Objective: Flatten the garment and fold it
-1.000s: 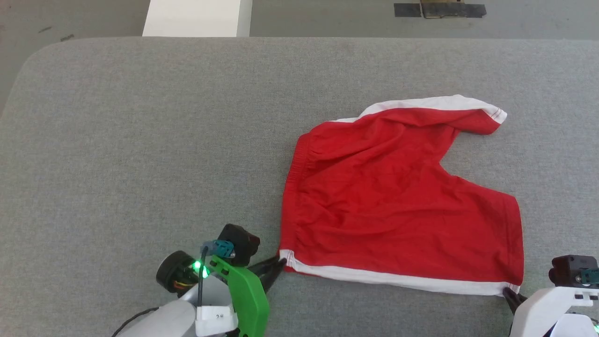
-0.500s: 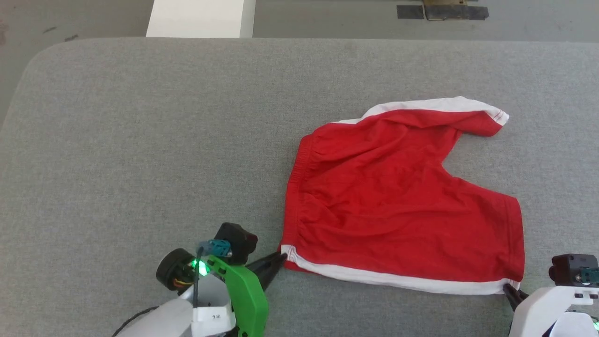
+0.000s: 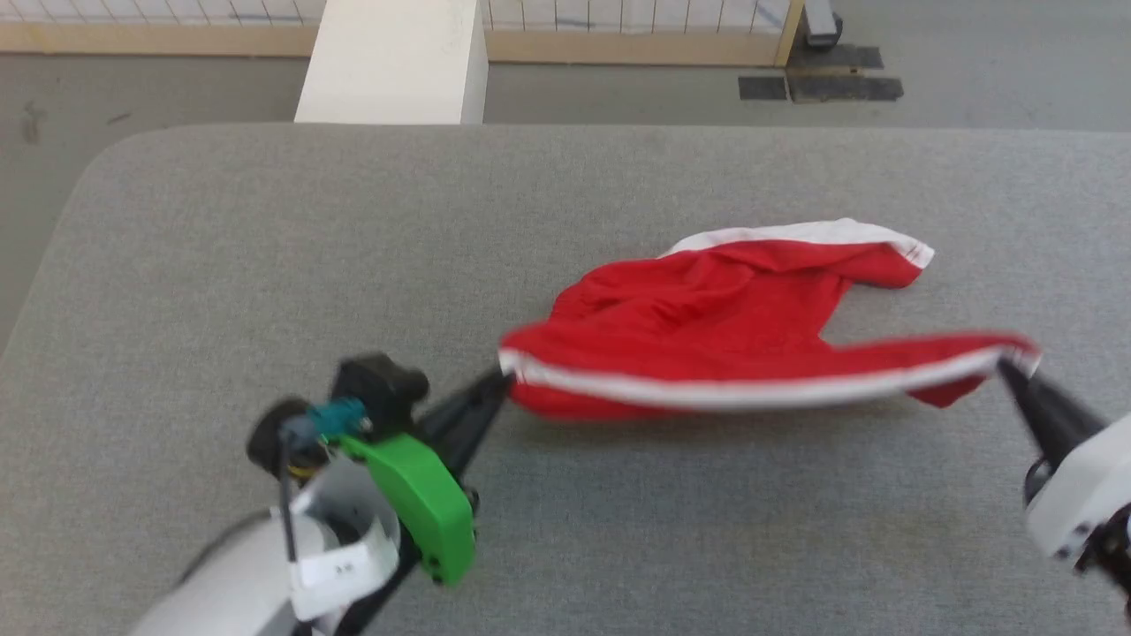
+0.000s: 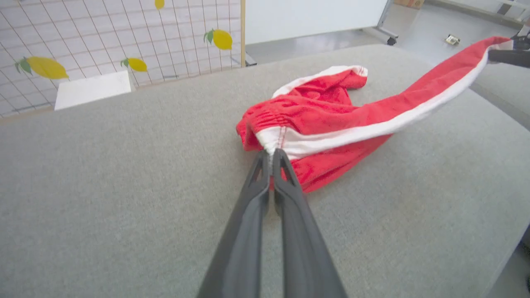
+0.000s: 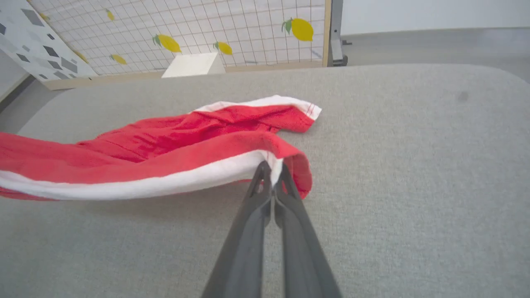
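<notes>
Garment [image 3: 733, 309]: edge pinched shut in my left end effector [image 4: 271, 155] and right end effector [image 5: 271, 165], raised. Flattening, seemingly; next, spread flat.

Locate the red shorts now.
Head view, right of centre on the grey table: red shorts, their near striped edge held up between left hand and right hand.

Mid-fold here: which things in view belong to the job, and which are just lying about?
Job: red shorts; left pincer and right pincer, each shut on one end of the shorts' white stripe; grey table.
Lying about: white box; lemon-print grid screen; dark floor tape.
</notes>
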